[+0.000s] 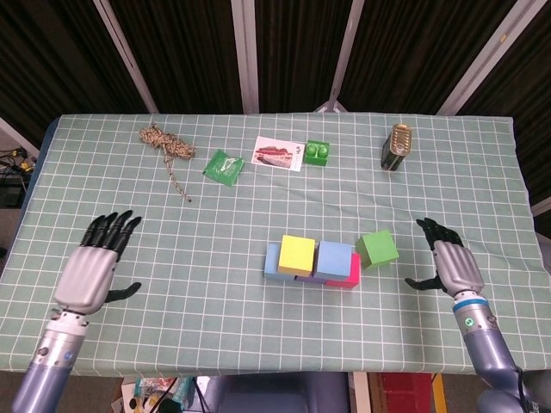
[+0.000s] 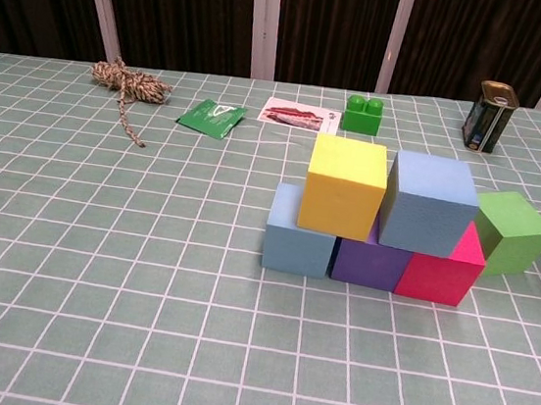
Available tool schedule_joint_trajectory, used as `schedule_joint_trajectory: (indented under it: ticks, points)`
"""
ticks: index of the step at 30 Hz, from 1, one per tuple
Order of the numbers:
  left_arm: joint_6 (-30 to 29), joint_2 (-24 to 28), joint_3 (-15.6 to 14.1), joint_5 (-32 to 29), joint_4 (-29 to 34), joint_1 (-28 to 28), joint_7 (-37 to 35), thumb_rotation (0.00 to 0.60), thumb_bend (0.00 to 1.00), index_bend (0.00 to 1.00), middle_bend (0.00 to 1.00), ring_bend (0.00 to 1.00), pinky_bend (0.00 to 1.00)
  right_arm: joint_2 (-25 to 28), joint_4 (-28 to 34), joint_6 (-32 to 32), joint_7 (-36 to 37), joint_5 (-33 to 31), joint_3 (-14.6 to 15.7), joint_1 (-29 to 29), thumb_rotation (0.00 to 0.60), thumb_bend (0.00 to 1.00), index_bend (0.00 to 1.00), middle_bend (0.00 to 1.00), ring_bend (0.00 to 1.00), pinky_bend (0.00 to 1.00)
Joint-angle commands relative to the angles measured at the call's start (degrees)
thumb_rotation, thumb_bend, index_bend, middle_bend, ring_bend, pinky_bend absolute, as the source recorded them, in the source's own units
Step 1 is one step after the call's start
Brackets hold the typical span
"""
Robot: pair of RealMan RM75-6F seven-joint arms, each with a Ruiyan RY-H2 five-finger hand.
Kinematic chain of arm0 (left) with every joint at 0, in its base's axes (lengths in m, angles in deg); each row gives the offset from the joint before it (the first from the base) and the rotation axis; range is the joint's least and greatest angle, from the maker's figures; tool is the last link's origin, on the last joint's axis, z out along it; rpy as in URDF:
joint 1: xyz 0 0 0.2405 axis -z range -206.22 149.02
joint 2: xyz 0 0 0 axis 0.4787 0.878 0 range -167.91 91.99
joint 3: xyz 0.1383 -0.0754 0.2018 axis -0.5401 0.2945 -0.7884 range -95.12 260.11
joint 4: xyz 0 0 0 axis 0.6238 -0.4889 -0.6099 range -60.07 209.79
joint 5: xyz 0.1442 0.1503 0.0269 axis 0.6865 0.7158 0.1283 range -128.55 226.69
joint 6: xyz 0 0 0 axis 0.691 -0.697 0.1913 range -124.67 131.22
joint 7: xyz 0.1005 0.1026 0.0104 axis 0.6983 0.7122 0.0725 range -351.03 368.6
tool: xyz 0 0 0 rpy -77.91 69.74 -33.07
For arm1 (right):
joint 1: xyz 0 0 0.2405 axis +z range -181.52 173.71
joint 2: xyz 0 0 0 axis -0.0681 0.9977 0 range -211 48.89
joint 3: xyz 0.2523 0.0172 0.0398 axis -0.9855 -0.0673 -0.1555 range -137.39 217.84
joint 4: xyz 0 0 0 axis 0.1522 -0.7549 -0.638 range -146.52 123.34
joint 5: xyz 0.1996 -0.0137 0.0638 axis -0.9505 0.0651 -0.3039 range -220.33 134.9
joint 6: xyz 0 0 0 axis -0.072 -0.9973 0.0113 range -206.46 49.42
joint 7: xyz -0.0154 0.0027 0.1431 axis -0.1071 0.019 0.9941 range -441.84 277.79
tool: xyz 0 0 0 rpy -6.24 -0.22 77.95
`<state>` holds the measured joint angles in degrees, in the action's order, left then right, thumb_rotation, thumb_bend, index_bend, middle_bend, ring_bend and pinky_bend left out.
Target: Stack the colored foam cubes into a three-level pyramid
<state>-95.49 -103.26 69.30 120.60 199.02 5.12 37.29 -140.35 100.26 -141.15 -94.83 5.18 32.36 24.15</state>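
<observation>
A bottom row of three foam cubes stands mid-table: light blue (image 2: 298,234), purple (image 2: 366,259), pink (image 2: 443,267). On top sit a yellow cube (image 2: 346,185) and a blue cube (image 2: 429,202). A green cube (image 2: 512,232) rests on the cloth just right of the stack, also the green cube (image 1: 377,248) in the head view. My left hand (image 1: 95,264) hovers open at the table's front left, far from the cubes. My right hand (image 1: 451,266) is open at the front right, a little right of the green cube. Neither hand shows in the chest view.
Along the back lie a rope coil (image 1: 164,143), a green packet (image 1: 224,167), a printed card (image 1: 278,154), a green toy brick (image 1: 317,152) and a metal tin (image 1: 397,146). The checked tablecloth (image 1: 172,232) covers the table.
</observation>
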Motion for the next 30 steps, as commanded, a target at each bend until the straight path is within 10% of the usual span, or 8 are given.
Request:
schedule_joint_trajectory:
  ticks: [1,16,30]
  points:
    - [-1.1,1.7,-0.1,2.8,-2.0,-2.8,-2.6,0.6,0.03,0.0,0.01,0.0,0.0,-0.7,-3.5,3.0,0.0,1.2,0.1,1.4,0.6,0.17,0.0,0.0,0.0,0.0]
    - [3.7,5.1,5.3,2.9,-2.0,-6.0,-6.6,0.6,0.03,0.0,0.01,0.0,0.0,-0.6,-16.1,16.6,-1.4,5.2,0.7,8.3,0.6,0.17,0.0,0.01,0.0,0.0]
    - [6.1,4.4,8.7,2.8,-1.7,-8.2,-5.2,0.6,0.03,0.0,0.02,0.0,0.0,-3.4,-24.9,22.6,4.8,12.9,1.0,10.3,0.6,0.17,0.0,0.24,0.1,0.0]
